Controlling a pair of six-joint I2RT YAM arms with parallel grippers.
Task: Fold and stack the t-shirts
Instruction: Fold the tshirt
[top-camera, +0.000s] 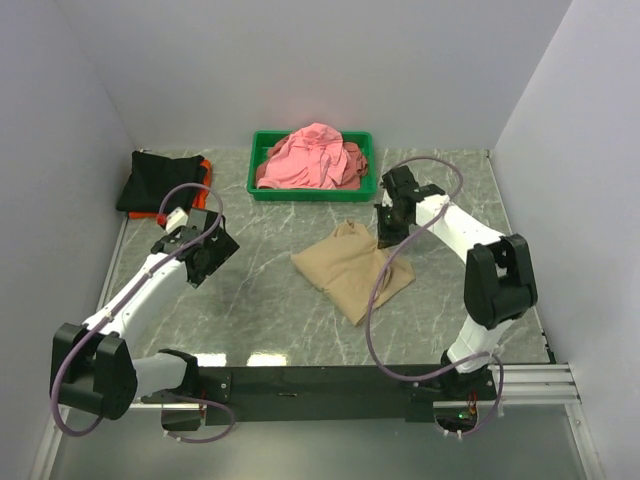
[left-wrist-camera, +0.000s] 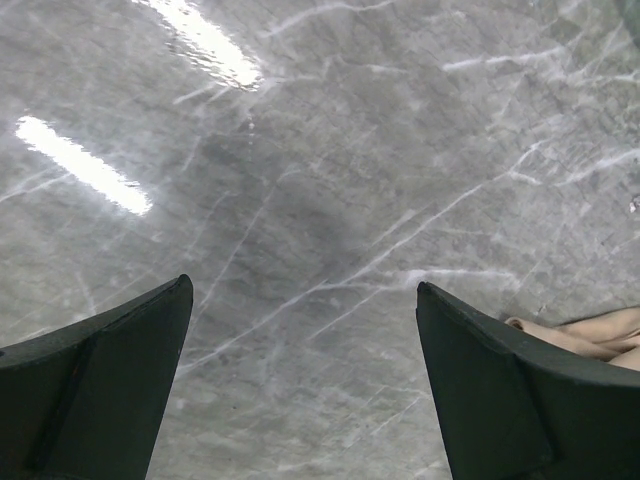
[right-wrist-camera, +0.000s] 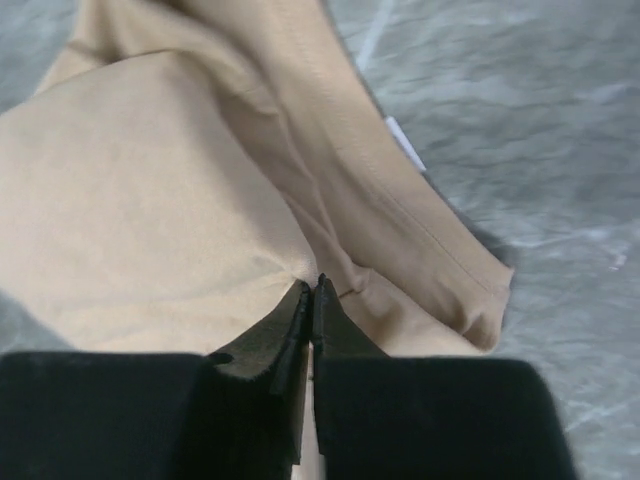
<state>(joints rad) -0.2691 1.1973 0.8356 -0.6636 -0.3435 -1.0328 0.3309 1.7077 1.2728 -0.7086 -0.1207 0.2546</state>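
The left end effector (top-camera: 205, 255) hangs over bare grey marbled tabletop (top-camera: 260, 300), its fingers spread wide with nothing between them. In its wrist view only the edge of the tan t-shirt (left-wrist-camera: 590, 335) shows, past the right finger and well apart from it.

The tan t-shirt (top-camera: 350, 265) lies near the middle of the tabletop, partly folded into a rough diamond, with open surface on its near and left sides. The right end effector (top-camera: 390, 230) is at the shirt's far right edge. In its wrist view the fingers are pressed together, tips down on the cloth beside the stitched hem, and creases run toward them. Whether any fabric is pinched between them cannot be told.

Farther back, a green tray (top-camera: 310, 195) holds crumpled pink t-shirts (top-camera: 310, 155). At the far left, near the side wall, a folded black t-shirt (top-camera: 160, 180) lies on an orange t-shirt (top-camera: 205, 168)
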